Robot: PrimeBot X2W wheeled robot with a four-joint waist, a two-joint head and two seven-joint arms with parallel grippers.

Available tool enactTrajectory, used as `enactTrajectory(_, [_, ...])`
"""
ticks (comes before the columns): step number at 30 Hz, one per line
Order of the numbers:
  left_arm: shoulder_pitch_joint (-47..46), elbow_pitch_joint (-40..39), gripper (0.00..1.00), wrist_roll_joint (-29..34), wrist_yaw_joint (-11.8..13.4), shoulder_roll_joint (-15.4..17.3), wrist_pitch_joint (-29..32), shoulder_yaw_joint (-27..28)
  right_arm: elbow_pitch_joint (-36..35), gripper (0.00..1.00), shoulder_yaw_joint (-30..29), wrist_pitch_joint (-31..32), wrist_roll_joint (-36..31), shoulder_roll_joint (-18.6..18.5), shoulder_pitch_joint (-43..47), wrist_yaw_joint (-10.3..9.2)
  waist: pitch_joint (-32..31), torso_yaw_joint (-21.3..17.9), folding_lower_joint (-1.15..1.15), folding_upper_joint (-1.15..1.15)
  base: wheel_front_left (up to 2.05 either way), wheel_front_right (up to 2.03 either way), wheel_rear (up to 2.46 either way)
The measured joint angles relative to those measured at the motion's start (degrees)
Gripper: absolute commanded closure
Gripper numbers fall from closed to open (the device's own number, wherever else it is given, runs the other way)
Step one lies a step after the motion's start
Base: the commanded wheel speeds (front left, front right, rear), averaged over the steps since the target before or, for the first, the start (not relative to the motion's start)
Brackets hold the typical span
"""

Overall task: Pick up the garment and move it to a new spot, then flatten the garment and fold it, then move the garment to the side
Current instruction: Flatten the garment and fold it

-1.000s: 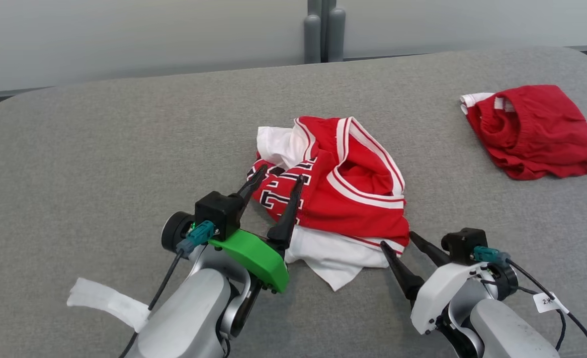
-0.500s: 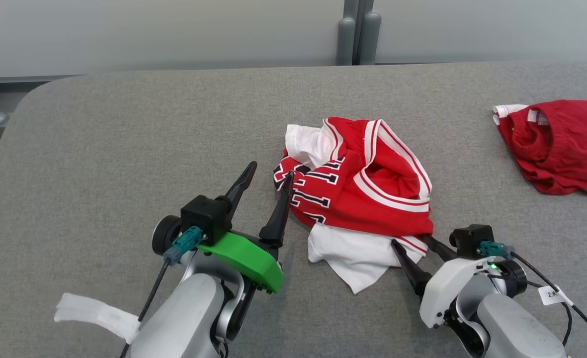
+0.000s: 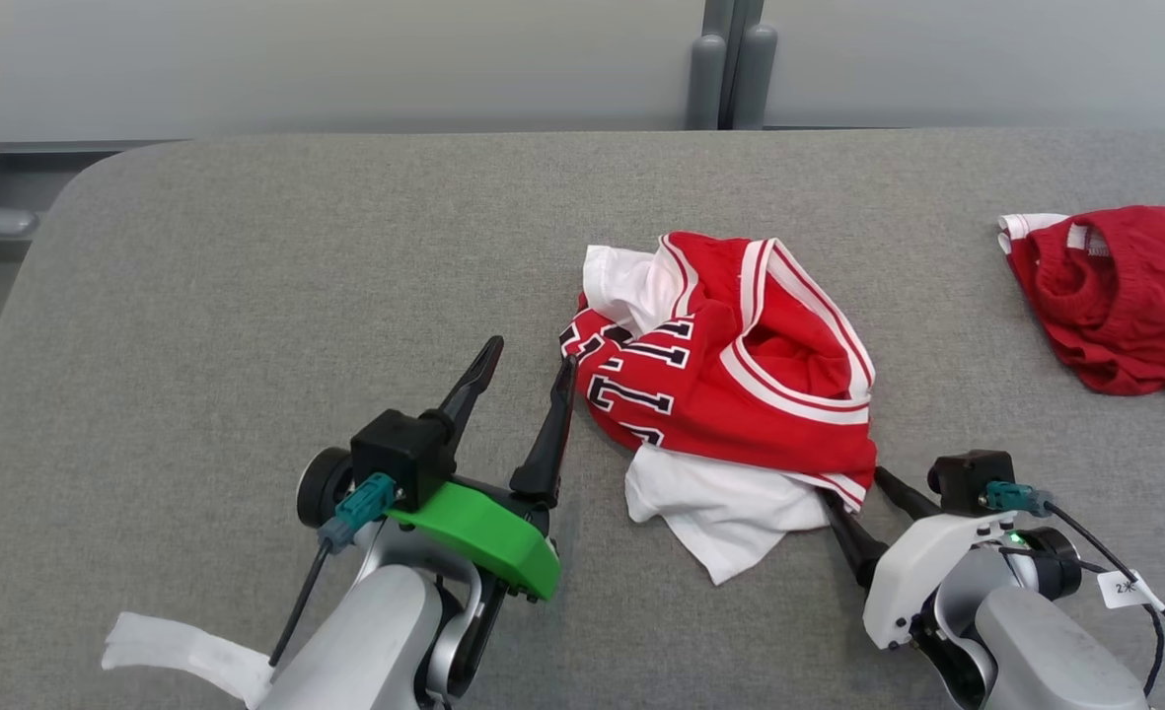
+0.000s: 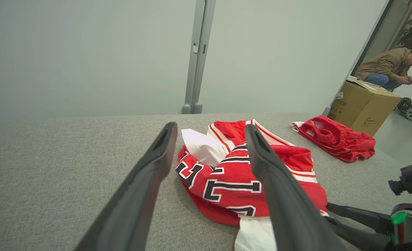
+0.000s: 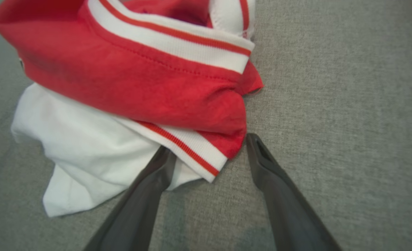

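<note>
Straddling hem: right gripper (image 5: 209, 144) jaws wide, jersey (image 3: 740, 394) corner between.
Left gripper (image 3: 532, 352): wide, empty.
Risk: single-layer pinch slips.

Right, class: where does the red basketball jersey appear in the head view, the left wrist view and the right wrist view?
Head view: red basketball jersey, crumpled, just right of centre on the grey table.
Left wrist view: lower centre, beyond the left pincer.
Right wrist view: upper left, hem corner inside the open right pincer.
Shared landmark: the white flap under the jersey's near edge.
</note>
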Motion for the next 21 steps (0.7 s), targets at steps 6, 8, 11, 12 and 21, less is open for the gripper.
enactTrajectory(6, [0.5,-0.6,0.0,0.5,0.0,0.0,0.0,0.7,0.8,0.44,1.2,-0.2,0.3,1.1,-0.6,0.01,0.2,0.1,0.0,0.0,0.0,0.0,0.0])
enactTrajectory(8, [0.6,-0.6,0.0,0.6,0.0,0.0,0.0,0.7,0.9,1.0,2.0,-0.6,0.1,1.1,-1.4,0.02,0.2,0.1,0.0,0.0,0.0,0.0,0.0])
enactTrajectory(11, [1.0,-0.7,0.0,0.8,0.2,0.0,0.0,1.1,0.7,1.0,2.2,-2.1,-0.2,1.1,-2.9,0.52,0.1,0.0,0.0,0.0,0.0,0.0,0.0])
enactTrajectory(12, [1.3,-0.6,0.0,0.8,0.2,0.1,0.0,1.4,0.6,1.0,2.3,-2.6,-0.3,1.1,-3.3,0.51,0.0,-0.1,0.0,0.0,0.0,0.0,0.0])
enactTrajectory(21, [3.9,-1.0,0.0,0.8,0.5,0.6,0.0,5.9,-6.6,1.0,3.7,-4.9,0.0,1.2,-7.3,0.52,-1.6,-1.5,0.0,0.0,0.0,0.0,0.0])
